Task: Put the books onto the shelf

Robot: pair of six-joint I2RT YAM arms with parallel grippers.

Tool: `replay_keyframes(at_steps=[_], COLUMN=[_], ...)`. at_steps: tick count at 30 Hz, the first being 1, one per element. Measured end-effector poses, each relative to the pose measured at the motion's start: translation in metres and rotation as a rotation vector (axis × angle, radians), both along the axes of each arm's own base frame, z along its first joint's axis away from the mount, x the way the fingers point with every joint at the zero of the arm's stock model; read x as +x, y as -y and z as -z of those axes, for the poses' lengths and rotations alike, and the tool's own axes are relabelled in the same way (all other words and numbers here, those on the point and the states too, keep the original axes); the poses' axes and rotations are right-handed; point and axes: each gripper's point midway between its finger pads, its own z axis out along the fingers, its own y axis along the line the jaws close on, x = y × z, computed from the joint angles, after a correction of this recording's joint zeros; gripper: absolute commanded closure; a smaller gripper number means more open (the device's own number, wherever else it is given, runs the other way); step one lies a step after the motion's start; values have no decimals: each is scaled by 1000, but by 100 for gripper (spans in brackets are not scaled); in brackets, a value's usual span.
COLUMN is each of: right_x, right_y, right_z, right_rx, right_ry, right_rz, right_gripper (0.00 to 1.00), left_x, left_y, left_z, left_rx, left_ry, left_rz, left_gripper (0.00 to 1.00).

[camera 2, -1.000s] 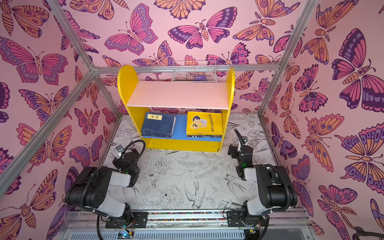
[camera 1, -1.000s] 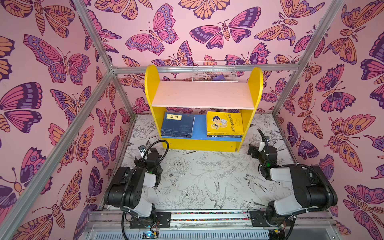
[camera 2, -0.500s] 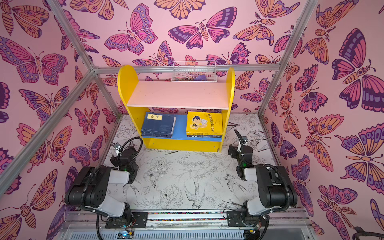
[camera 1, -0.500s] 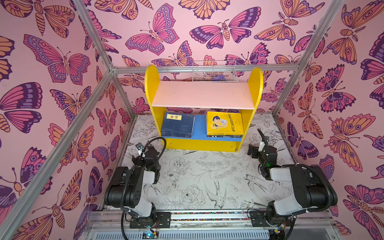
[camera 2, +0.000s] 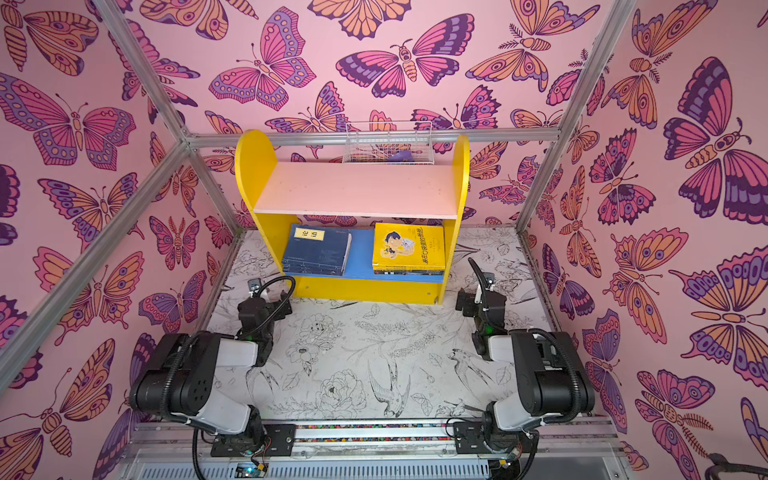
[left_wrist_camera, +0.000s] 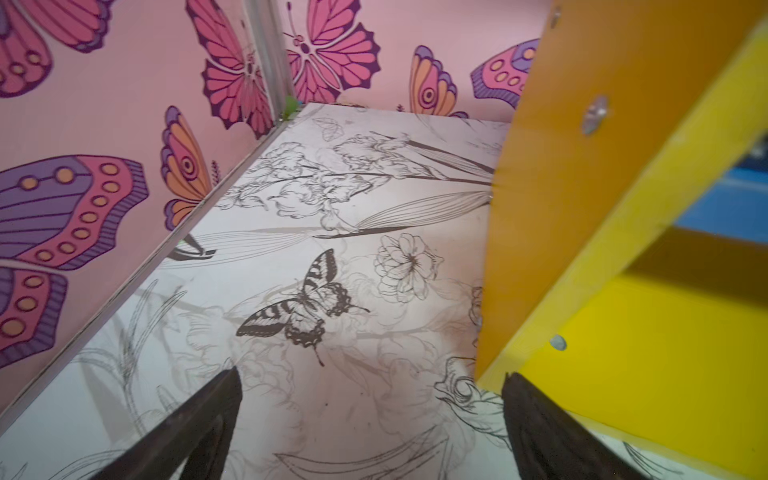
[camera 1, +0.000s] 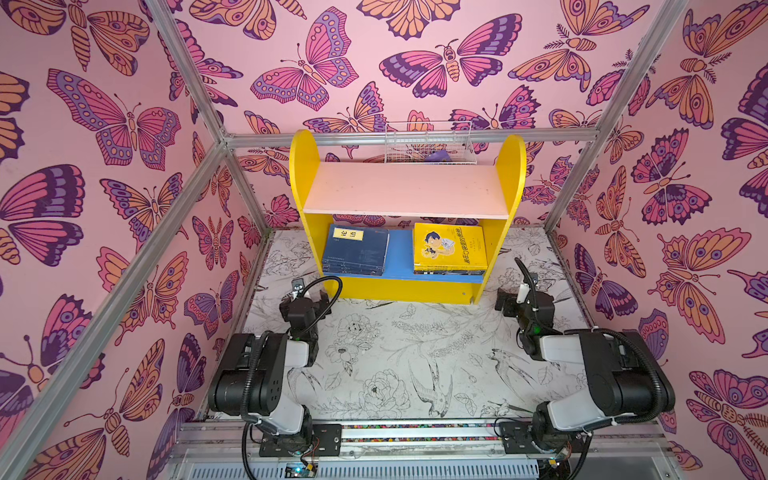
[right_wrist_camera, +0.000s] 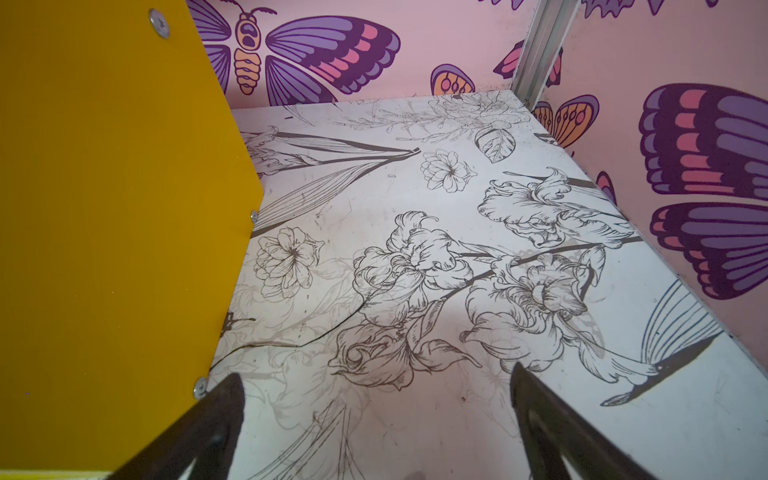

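Two grippers stand wide and empty: the left gripper point(left_wrist_camera: 370, 395) near the shelf's point(camera 1: 304, 166) seven-o'clock corner, the right gripper point(right_wrist_camera: 374, 395) near its five-o'clock corner. Beyond, the books point(camera 2: 409, 249) lie flat on the blue lower board point(camera 1: 399, 257), navy stack point(camera 1: 355, 251) at nine o'clock of the yellow stack point(camera 1: 449, 249). None shows on the table point(camera 1: 395, 353), so the task looks finished; retreat toward six o'clock should clear the shelf.

1 two-tier shelf point(camera 1: 405, 191). 1 navy book stack point(camera 1: 355, 250), 1 yellow book stack point(camera 1: 449, 248); books per stack not countable. 1 white wire basket point(camera 1: 428, 141). 2 grippers: left gripper point(left_wrist_camera: 370, 382), right gripper point(right_wrist_camera: 376, 382).
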Motion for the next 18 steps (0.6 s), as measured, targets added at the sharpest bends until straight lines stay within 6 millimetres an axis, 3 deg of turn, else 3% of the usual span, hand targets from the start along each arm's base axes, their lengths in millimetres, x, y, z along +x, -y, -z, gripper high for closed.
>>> replay_keyframes(at_steps=[5,18], right_x=[0,0], right_y=[2,2], right_z=[0,0], right_rx=[0,0], right_ry=[0,0], right_rz=[5,6], right_gripper=[0,0], left_x=[2,2], left_y=[9,11], left_z=[1,0], left_rx=[14,28], left_ry=[-7,-9], left_rz=[65,73], left_gripper=[1,1])
